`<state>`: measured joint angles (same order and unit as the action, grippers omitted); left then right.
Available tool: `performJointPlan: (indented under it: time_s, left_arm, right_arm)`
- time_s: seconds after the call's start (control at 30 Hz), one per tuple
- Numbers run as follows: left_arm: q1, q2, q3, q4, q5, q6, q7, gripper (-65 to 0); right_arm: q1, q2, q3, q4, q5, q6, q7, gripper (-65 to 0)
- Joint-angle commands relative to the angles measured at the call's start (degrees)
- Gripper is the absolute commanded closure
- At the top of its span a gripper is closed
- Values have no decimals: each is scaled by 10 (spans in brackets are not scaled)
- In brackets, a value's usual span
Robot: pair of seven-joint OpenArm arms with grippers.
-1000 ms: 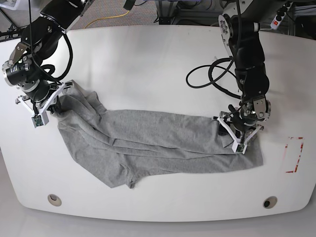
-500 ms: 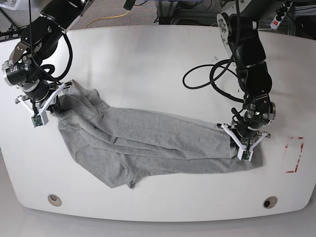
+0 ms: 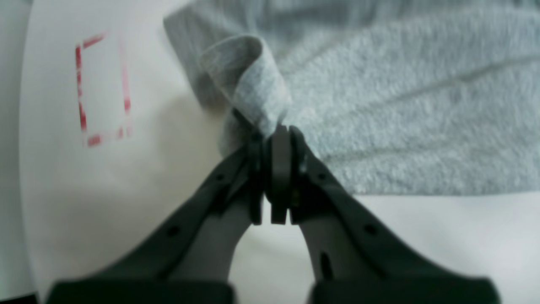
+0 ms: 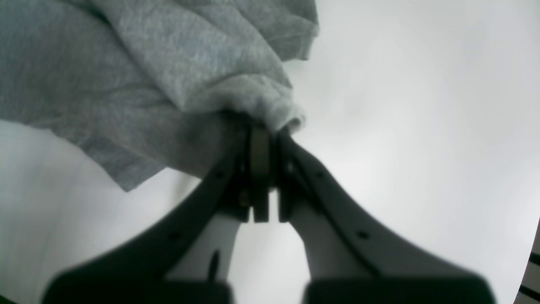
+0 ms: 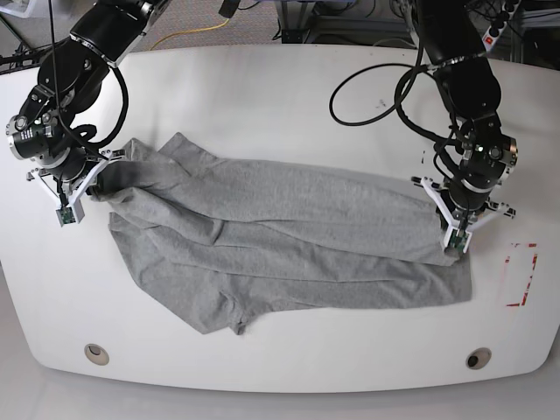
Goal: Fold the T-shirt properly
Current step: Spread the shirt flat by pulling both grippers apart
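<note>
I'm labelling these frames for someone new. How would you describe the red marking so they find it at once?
Start at the white table, and go to the T-shirt end pinched in the left gripper. Just beyond it, on bare tabletop, is the red marking: a broken rectangular outline, the only coloured thing on the surface.

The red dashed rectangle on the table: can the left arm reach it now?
Probably not freely. The left gripper is shut on the T-shirt; the red dashed rectangle lies close beside it on bare table, but reaching would drag the cloth.
</note>
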<state>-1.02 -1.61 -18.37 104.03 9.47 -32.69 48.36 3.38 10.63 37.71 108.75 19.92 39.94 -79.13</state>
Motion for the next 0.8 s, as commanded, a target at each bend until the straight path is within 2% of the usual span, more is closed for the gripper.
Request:
performJointPlan:
  time_s: [0.0, 0.1, 0.2, 0.33, 0.47, 0.77]
  left_arm:
    - [16, -5, -1, 60, -4, -10, 17, 0]
    - [60, -18, -14, 103, -6, -12, 55, 0]
    - [97, -22, -27, 110, -7, -18, 75, 0]
    - [135, -20, -82, 109, -4, -73, 77, 0]
    - [174, -21, -125, 109, -3, -73, 77, 0]
    - [238, -22, -189, 109, -3, -73, 77, 0]
  right_arm:
    - [-2, 10, 9, 28, 9, 1, -5, 0]
    - [-18, 7, 29, 44, 13, 1, -9, 0]
    - [-44, 7, 36, 44, 46, 1, -9, 0]
    - [-93, 7, 58, 44, 95, 1, -9, 0]
    - [-143, 6, 75, 44, 140, 1, -9, 0]
    - [-226, 6, 75, 44, 192, 1, -9, 0]
